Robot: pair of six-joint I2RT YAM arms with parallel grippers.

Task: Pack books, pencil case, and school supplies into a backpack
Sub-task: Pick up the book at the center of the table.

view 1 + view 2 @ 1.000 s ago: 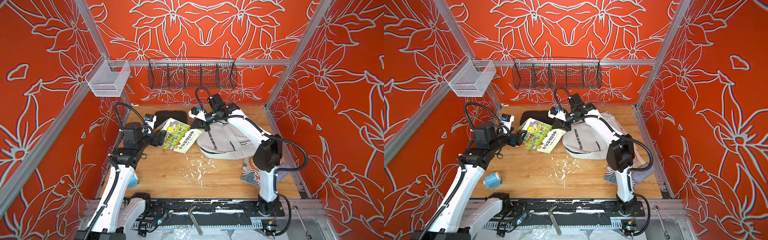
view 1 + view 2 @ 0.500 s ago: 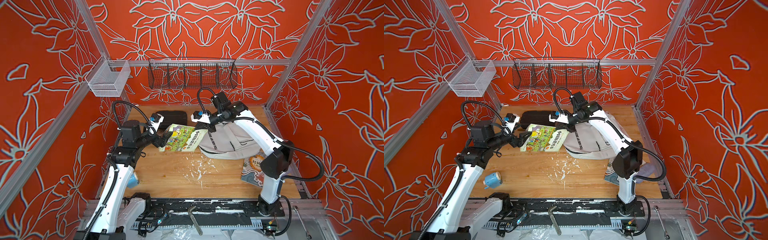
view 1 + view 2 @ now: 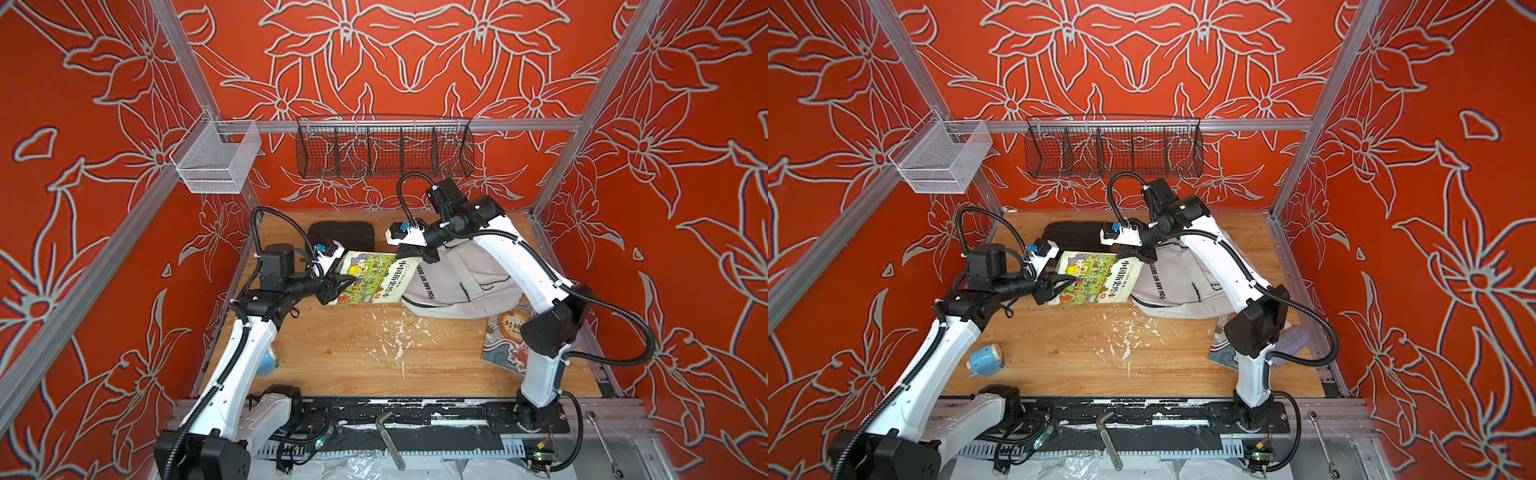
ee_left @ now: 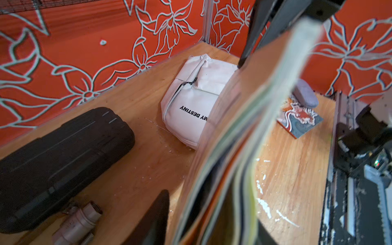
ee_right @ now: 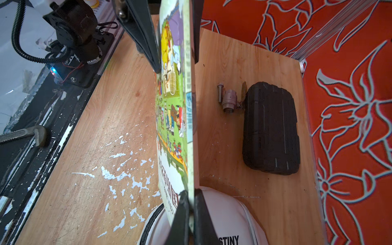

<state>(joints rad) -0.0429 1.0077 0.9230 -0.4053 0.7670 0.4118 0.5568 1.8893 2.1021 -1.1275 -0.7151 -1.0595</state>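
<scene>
The green-and-yellow book (image 3: 374,278) (image 3: 1092,278) hangs above the table between both arms. My right gripper (image 3: 411,255) (image 5: 189,197) is shut on its corner beside the backpack. My left gripper (image 3: 343,286) (image 3: 1069,281) is open around the opposite edge, one finger on each side. The white backpack (image 3: 461,286) (image 4: 191,110) lies flat behind and right of the book. The blue book (image 3: 505,340) (image 4: 301,118) lies at the front right, partly behind the right arm, with the lilac pencil case (image 3: 1291,338) (image 4: 305,95) beside it. The light-blue sharpener (image 3: 986,359) stands at the front left.
A black ribbed case (image 3: 343,232) (image 5: 269,127) lies at the back, with a grey metal valve fitting (image 5: 229,99) beside it. A black wire basket (image 3: 384,151) and a white mesh basket (image 3: 216,162) hang on the rails. White flakes (image 3: 395,332) dot the table's middle.
The right arm has turned the green-and-yellow book more level and shifted it right. My left gripper has reached the book's free edge and has its open jaws around it.
</scene>
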